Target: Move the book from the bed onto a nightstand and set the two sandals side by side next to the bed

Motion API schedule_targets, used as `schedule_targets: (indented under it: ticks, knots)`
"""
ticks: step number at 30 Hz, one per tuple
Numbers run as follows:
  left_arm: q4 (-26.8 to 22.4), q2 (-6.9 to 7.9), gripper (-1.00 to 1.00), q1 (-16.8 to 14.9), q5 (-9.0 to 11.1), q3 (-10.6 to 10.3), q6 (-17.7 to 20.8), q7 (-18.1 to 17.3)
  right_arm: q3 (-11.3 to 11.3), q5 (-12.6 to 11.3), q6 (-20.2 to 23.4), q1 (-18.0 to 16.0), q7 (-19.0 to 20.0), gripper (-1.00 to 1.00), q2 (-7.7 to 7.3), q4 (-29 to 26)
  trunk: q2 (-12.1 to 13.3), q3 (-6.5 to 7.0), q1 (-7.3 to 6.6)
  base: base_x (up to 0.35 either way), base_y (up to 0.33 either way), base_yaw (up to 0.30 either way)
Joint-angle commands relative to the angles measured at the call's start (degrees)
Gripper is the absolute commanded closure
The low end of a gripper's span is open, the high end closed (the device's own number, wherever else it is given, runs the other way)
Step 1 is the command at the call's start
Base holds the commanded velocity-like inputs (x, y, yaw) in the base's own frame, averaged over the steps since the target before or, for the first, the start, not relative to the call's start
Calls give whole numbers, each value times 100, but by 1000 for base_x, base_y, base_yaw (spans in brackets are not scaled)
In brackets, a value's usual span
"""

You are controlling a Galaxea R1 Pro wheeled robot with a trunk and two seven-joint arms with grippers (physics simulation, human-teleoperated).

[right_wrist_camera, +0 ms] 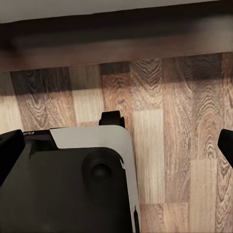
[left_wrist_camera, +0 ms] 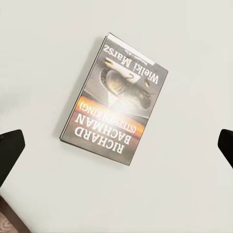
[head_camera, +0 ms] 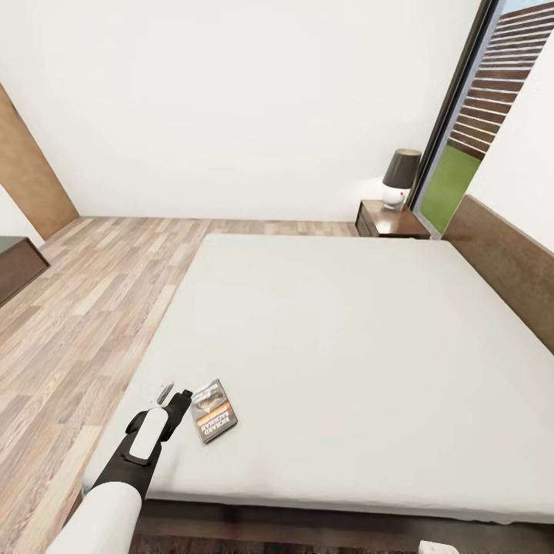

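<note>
None of the task looks finished, judging from how things lie now. The book (head_camera: 214, 411) lies flat on the pale mattress of the bed (head_camera: 346, 338), near the corner closest to the robot, cover up and untouched. The left gripper (head_camera: 174, 396) hovers over the mattress just beside the book, on the side toward the bed's edge; in the left wrist view the book (left_wrist_camera: 114, 99) sits between the two dark fingertips (left_wrist_camera: 10, 149), which stand wide apart at the picture's edges, so this hand is spread and holds nothing. The nightstand (head_camera: 391, 220) stands well away at the far side of the bed, by the headboard (head_camera: 508, 265) and the glass door (head_camera: 462, 131), with a lamp (head_camera: 400, 178) on its top, beside which a little bare wood remains for the book. The right gripper (right_wrist_camera: 116, 148) points down at the wood-plank floor (right_wrist_camera: 170, 121) beside the bed's dark frame, above part of the robot's own body; its fingertips also stand far apart with nothing between them. I judge the work to be at the very first step, the reach for the book. Lifting it, carrying it round to the nightstand, and then finding and pairing the two sandals by the bed all remain to be done.
</note>
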Motion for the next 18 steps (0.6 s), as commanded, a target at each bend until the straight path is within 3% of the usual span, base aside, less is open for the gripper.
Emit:
schedule_targets:
  ticks: [1,18]
  knots:
    - [-13,-6,-100,-3,46,20,25,28,-50,56,-3,-3,24,-100,0,0,-8,-17,2,0,0,0]
    - [-13,-6,-100,-3,48,20,25,31,-50,56,-3,-3,17,-100,-1,0,-8,-170,2,0,0,0]
